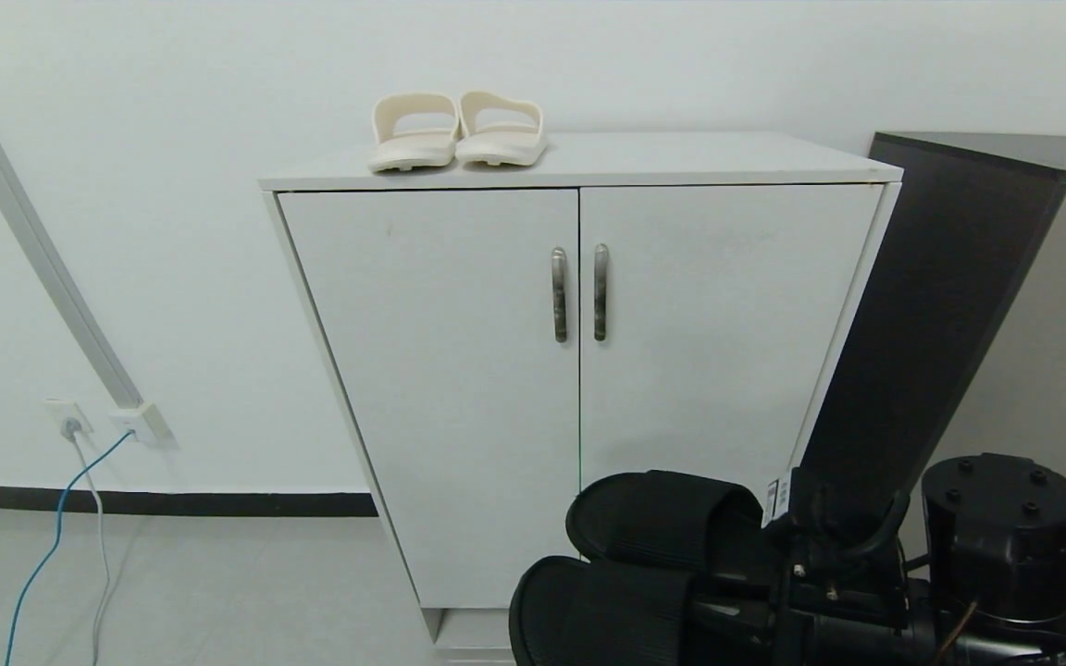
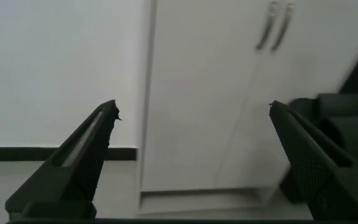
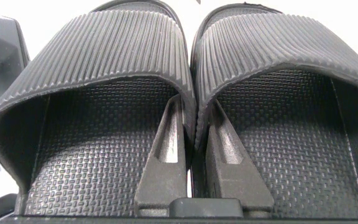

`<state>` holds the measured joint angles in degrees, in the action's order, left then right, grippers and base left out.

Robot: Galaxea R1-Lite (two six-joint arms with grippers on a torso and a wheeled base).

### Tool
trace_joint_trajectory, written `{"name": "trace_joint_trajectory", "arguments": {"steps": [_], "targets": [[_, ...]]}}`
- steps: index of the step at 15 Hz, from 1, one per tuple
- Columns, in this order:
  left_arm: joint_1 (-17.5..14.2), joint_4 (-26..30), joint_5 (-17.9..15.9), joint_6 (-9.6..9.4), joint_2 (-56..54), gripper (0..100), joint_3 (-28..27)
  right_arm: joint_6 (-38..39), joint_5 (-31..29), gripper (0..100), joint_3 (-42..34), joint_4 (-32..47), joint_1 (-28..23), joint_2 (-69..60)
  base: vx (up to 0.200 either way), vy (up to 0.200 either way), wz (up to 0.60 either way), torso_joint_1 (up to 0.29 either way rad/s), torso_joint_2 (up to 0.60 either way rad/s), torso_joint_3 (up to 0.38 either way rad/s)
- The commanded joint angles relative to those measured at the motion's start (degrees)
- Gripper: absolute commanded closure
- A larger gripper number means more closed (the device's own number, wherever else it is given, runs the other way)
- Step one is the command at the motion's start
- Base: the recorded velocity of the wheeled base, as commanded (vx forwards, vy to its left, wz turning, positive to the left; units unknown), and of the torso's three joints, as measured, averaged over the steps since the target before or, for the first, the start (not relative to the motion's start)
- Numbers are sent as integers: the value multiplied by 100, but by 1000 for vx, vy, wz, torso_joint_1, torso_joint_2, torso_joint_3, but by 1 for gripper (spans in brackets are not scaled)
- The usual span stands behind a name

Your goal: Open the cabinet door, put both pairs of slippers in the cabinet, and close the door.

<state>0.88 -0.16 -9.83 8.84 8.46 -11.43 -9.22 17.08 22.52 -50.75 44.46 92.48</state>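
Observation:
A white two-door cabinet point(image 1: 459, 388) stands against the wall with both doors closed and two metal handles point(image 1: 559, 294) at the middle. A cream pair of slippers point(image 1: 457, 130) rests on its top, left of centre. Low in front of the right door, my right gripper point(image 3: 194, 171) is shut on a black pair of slippers point(image 1: 644, 564), its fingers point(image 3: 166, 162) pinching the two inner side walls point(image 3: 191, 106) together. My left gripper point(image 2: 194, 112) is open with nothing between its fingers; the cabinet point(image 2: 229, 99) stands farther off, beyond it.
A dark cabinet point(image 1: 986, 277) stands close against the white one's right side. On the left wall are a slanted cable duct point(image 1: 33, 231), sockets point(image 1: 70, 418) and hanging cables point(image 1: 61, 518). Grey floor point(image 1: 200, 592) lies open to the left.

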Motion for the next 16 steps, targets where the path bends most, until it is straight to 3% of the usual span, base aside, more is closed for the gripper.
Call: {"name": "trace_joint_trajectory", "arguments": {"steps": [1, 2, 5, 7, 9, 10, 11, 12, 14, 16], "targets": [[26, -19, -503, 48, 657, 0, -175, -1, -3, 100, -10, -32, 1, -10, 0, 0, 0, 0, 0, 0], [26, -19, -749, 48, 736, 0, -228, -1, 6, 100, -19, -58, 1, -2, 0, 0, 0, 0, 0, 0], [26, -90, -1074, 30, 1325, 0, -465, -1, 6, 100, -28, -58, 1, -2, 0, 0, 0, 0, 0, 0], [26, -599, -1347, 30, 2002, 0, -544, -1, 6, 100, -28, -58, 1, -2, 0, 0, 0, 0, 0, 0], [26, -1083, -1373, 13, 2573, 0, -614, -1, 6, 100, -37, -58, 1, -10, 0, 0, 0, 0, 0, 0], [97, -1513, -1443, -269, 3197, 0, -623, -1, -3, 100, -89, -58, 1, -37, 0, 0, 0, 0, 0, 0], [185, -1795, -1470, -444, 3487, 0, -623, -1, -3, 100, -98, -58, 1, -37, 0, 0, 0, 0, 0, 0], [290, -1962, -1514, -506, 3645, 0, -632, -1, -3, 100, -98, -58, 1, -37, 0, 0, 0, -17, 168, 163], [914, -2155, -1522, -488, 4093, 0, -975, -10, -29, 100, -98, -58, 10, -19, 0, 0, 0, -2, 73, 73], [1160, -2173, -1557, -488, 4357, 0, -1203, -10, -56, 100, -98, -58, 72, -28, 0, 0, 0, 0, 0, 0]]}}
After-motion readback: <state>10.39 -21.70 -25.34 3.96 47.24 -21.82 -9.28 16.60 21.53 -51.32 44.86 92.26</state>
